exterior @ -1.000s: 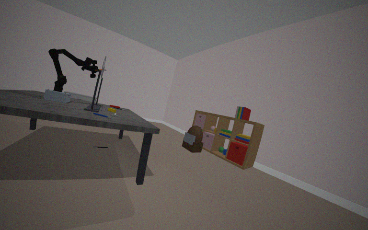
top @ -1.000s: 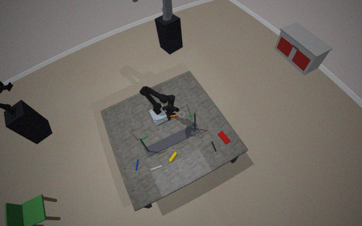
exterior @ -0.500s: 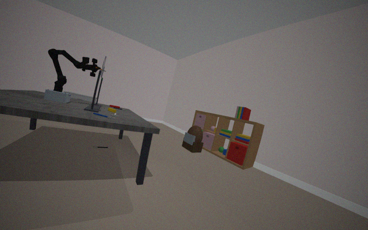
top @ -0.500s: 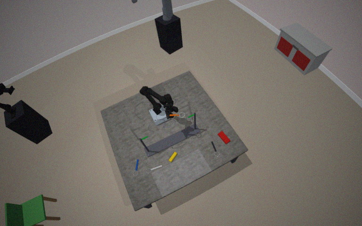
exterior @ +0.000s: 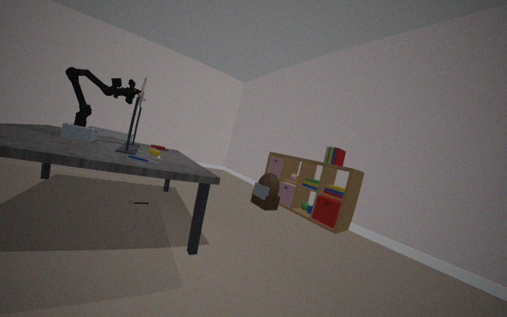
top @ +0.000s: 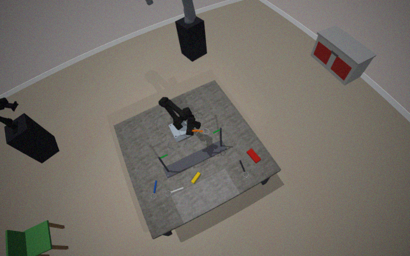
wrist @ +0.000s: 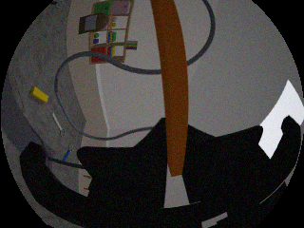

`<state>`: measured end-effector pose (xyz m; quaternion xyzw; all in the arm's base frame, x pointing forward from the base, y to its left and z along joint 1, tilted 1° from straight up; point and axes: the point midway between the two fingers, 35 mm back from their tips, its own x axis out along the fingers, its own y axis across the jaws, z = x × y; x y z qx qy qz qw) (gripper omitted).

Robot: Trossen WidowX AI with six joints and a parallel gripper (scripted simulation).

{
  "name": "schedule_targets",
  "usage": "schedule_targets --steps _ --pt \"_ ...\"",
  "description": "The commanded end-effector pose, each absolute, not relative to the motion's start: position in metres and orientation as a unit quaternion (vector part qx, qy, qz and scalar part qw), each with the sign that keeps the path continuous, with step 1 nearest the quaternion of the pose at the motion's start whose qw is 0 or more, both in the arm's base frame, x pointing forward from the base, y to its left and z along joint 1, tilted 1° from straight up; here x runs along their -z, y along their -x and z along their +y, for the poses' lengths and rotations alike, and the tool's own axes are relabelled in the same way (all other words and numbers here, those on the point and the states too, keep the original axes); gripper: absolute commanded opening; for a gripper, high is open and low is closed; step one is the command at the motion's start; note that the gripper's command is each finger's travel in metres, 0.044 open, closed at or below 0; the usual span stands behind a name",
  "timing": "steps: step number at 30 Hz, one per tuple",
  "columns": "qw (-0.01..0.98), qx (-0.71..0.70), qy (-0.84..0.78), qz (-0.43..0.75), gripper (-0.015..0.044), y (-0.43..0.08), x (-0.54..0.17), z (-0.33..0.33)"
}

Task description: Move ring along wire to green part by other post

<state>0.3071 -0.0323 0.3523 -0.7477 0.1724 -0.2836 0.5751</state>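
My gripper (top: 192, 130) (exterior: 138, 92) (wrist: 167, 122) is shut on the orange handle (top: 197, 130) (exterior: 139, 95) (wrist: 175, 76). The pale ring (top: 203, 131) at the handle's far end is in the air, a little left of the green part (top: 216, 131) by the right post (top: 221, 138) in the top view. The other green part (top: 163, 156) is by the left post (top: 163, 165). The thin grey wire (exterior: 144, 82) (wrist: 142, 71) bends in wide curves and passes behind the handle in the wrist view. The ring is outside the wrist view; its contact with the wire cannot be told.
The posts stand on a long dark base (top: 184, 164). A yellow block (top: 196, 177) (wrist: 39, 94), a red block (top: 253, 156), a blue-handled ring tool (top: 155, 186), a white-handled one (top: 176, 190) and a black-handled one (top: 242, 166) lie on the table beyond the base.
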Motion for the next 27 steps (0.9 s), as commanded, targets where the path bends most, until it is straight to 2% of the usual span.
schedule_targets --steps 1,14,27 --pt "0.549 0.284 0.768 0.167 -0.0150 -0.306 -0.356 -0.033" --pt "0.510 0.285 0.796 0.160 -0.0150 -0.306 -0.354 -0.035" --pt "0.565 0.285 0.756 0.170 -0.0150 -0.304 -0.328 -0.045"
